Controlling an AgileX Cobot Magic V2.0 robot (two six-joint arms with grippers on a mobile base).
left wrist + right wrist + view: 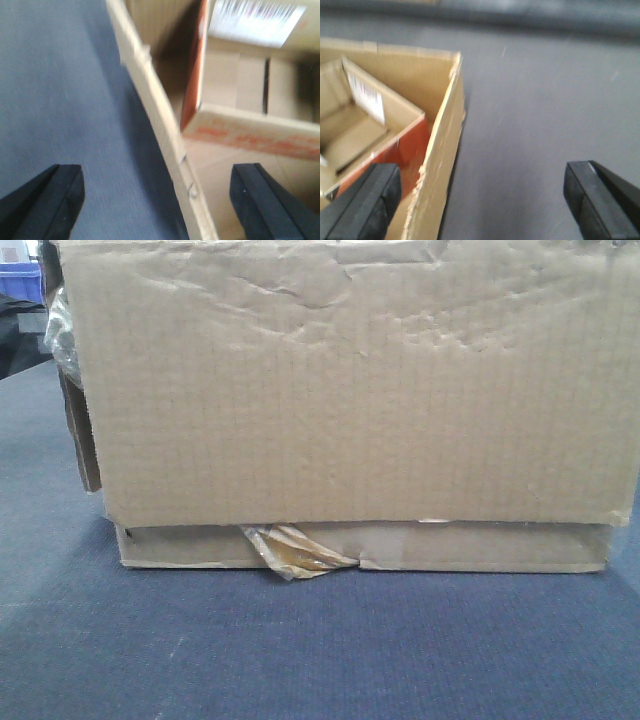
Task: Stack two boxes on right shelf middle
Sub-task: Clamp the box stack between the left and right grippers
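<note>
One plain brown open-topped box fills the front view, with the other box inside it. The creased flap hangs down over the front of the outer box [480,547], whose yellowish tape [295,552] peels at the front. My left gripper [157,172] is open, its fingers on either side of the box's left wall [155,115]. My right gripper [482,170] is open and straddles the right wall [442,150], one finger inside and one outside. The right shelf middle is out of view.
Inside the open-topped box lies a cardboard box with red printing [250,130], also visible in the right wrist view [375,110]. The outer box stands on a blue-grey cloth surface [300,650]. A blue bin [20,280] and crumpled clear plastic [60,330] are at the far left.
</note>
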